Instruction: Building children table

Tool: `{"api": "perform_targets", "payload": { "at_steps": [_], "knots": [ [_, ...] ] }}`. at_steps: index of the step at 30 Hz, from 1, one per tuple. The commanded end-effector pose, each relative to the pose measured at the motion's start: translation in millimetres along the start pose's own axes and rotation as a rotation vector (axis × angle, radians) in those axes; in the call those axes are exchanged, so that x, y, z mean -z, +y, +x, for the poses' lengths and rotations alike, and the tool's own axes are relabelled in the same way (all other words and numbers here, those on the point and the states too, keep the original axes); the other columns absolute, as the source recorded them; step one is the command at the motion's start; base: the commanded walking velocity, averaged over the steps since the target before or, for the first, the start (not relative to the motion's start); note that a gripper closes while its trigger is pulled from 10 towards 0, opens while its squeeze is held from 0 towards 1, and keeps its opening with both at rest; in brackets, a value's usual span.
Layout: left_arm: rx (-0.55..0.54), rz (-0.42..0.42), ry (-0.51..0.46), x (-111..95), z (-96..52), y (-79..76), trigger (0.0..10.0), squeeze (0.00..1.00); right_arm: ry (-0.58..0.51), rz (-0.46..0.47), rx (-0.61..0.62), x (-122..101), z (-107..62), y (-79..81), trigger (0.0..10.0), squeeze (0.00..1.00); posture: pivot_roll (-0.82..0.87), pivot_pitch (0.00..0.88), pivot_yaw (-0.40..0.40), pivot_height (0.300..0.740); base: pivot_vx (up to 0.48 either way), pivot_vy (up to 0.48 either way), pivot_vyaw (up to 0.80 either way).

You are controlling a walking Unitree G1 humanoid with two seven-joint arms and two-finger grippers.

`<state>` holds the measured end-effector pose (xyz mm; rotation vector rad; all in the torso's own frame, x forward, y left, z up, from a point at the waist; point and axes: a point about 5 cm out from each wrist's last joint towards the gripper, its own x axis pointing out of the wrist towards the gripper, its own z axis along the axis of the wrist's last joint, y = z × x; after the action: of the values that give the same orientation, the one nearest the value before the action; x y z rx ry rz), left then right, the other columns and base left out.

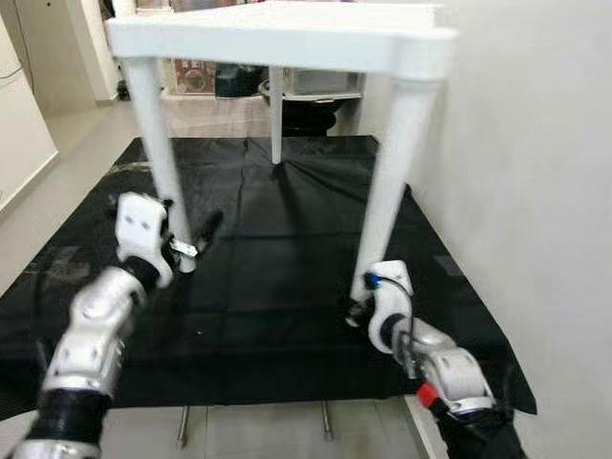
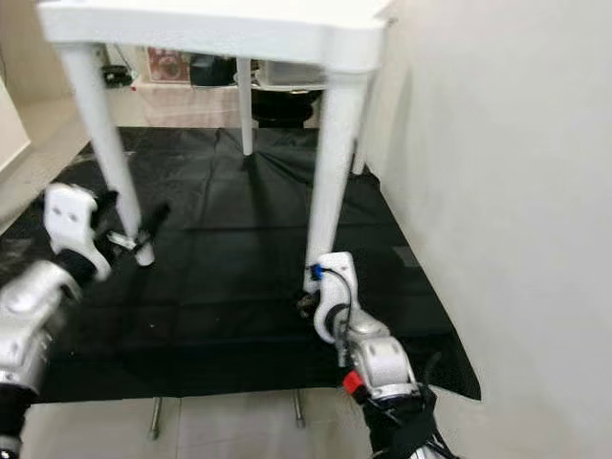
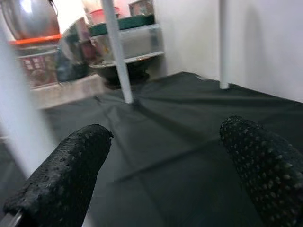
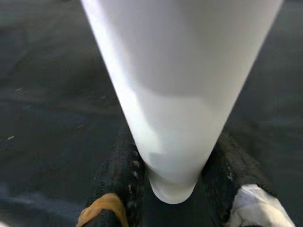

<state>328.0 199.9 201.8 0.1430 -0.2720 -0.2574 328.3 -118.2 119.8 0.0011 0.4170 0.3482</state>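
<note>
A white children's table (image 1: 287, 38) stands upright on a black mat (image 1: 277, 277). My right gripper (image 1: 361, 306) is low at the foot of the front-right leg (image 1: 392, 182) and shut on it. In the right wrist view the leg's rounded end (image 4: 173, 142) sits between both black fingers (image 4: 118, 189). My left gripper (image 1: 191, 231) is open by the foot of the front-left leg (image 1: 158, 143). In the left wrist view that leg (image 3: 19, 118) is a white blur beside one finger (image 3: 71, 165), and the gap holds nothing.
A white wall (image 1: 535, 191) runs close along the right of the table. Two far legs (image 1: 276, 115) stand on the mat's back part. Shelves with boxes and a dark bowl (image 3: 118, 71) lie behind. Two thin metal legs of the table under the mat stand on the floor below the mat's near edge.
</note>
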Motion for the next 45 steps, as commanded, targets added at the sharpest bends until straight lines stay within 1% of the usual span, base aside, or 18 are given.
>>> {"api": "perform_targets", "payload": {
  "at_steps": [1,2,7,8,10,11,13,19,21,23,25,26,29,31,33,41,44,45],
  "knots": [
    [-0.008,0.019,-0.002,-4,-1.0,1.5,10.0,0.00,-0.022,-0.013,-0.040,-8,-0.6,5.8,9.3,0.00,0.06,0.000,-0.044,0.740,0.000,0.000,0.00],
    [-0.011,0.016,0.006,-5,-3.9,-0.9,10.0,0.00,-0.019,-0.025,-0.027,-9,-1.3,5.9,10.0,0.00,0.06,0.000,-0.044,0.740,0.000,0.000,0.00],
    [-0.026,0.017,0.030,-10,-10.0,-6.7,10.0,0.00,-0.051,-0.058,0.023,-15,-4.6,5.3,10.0,0.00,0.06,0.000,-0.040,0.740,0.000,0.000,0.00],
    [-0.027,0.015,0.035,-10,-10.9,-8.5,10.0,0.00,-0.072,-0.058,0.027,-18,-6.5,5.0,10.0,0.89,0.06,0.000,-0.039,0.740,0.000,0.000,0.00],
    [-0.027,0.013,0.037,-10,-11.5,-9.6,10.0,0.00,-0.085,-0.058,0.031,-19,-7.9,4.7,10.0,0.89,0.06,0.000,-0.039,0.740,0.000,0.000,0.00],
    [-0.026,0.012,0.041,-9,-11.8,-11.4,10.0,0.00,-0.110,-0.065,0.024,-22,-10.2,4.6,10.0,1.00,0.06,0.000,-0.038,0.740,0.000,0.000,0.00],
    [-0.024,0.008,0.047,-7,-12.3,-14.5,10.0,0.00,-0.155,-0.109,0.008,-25,-15.7,3.0,10.0,1.00,0.05,0.000,-0.038,0.740,0.000,0.000,0.00],
    [-0.021,0.003,0.053,-7,-13.5,-17.6,10.0,0.00,-0.190,-0.088,0.014,-26,-24.0,-4.4,10.0,1.00,0.04,0.000,-0.037,0.740,0.000,0.000,0.00],
    [-0.012,-0.004,0.070,-4,-17.1,-23.0,10.0,0.00,-0.262,-0.069,0.063,-28,-37.7,-18.3,10.0,1.00,0.04,0.000,-0.036,0.740,0.000,0.000,0.00],
    [-0.005,-0.007,0.084,-2,-20.2,-27.0,10.0,0.00,-0.291,-0.065,0.083,-27,-46.4,-24.1,10.0,1.00,0.03,0.000,-0.034,0.740,0.000,0.000,0.00],
    [-0.005,-0.007,0.084,-2,-20.2,-27.0,10.0,0.00,-0.291,-0.065,0.083,-27,-46.4,-24.1,10.0,1.00,0.03,0.000,-0.034,0.740,0.000,0.000,0.00],
    [0.003,-0.012,0.096,1,-23.4,-31.9,10.0,0.00,-0.313,-0.063,0.082,-25,-54.8,-26.5,10.0,1.00,0.03,0.000,-0.032,0.740,0.000,0.000,0.00],
    [0.019,-0.027,0.116,5,-31.3,-41.5,10.0,0.00,-0.341,-0.071,0.042,-19,-72.3,-22.0,10.0,1.00,0.02,0.000,-0.026,0.740,0.000,0.000,0.00],
    [0.019,-0.027,0.116,5,-31.3,-41.5,10.0,0.00,-0.341,-0.071,0.042,-19,-72.3,-22.0,10.0,1.00,0.02,0.000,-0.026,0.740,0.000,0.000,0.00],
    [0.029,-0.037,0.131,9,-40.3,-50.5,10.0,0.00,-0.376,-0.086,0.016,-18,-86.3,-15.7,10.0,1.00,0.01,0.000,-0.020,0.740,0.000,0.000,0.00],
    [0.023,-0.065,0.159,15,-54.3,-62.6,10.0,0.00,-0.477,-0.087,-0.063,-27,-97.1,-0.5,10.0,1.00,0.01,0.000,-0.017,0.740,0.000,0.000,0.00],
    [0.017,-0.066,0.167,16,-58.7,-65.2,10.0,0.00,-0.496,-0.094,-0.056,-28,-98.8,0.7,10.0,1.00,0.02,0.000,-0.021,0.740,0.000,0.000,0.00],
    [0.001,-0.072,0.171,16,-64.3,-66.4,10.0,0.00,-0.521,-0.128,0.029,-29,-100.3,-4.9,10.0,1.00,0.02,0.000,-0.026,0.740,0.000,0.000,0.00]
  ]
}}
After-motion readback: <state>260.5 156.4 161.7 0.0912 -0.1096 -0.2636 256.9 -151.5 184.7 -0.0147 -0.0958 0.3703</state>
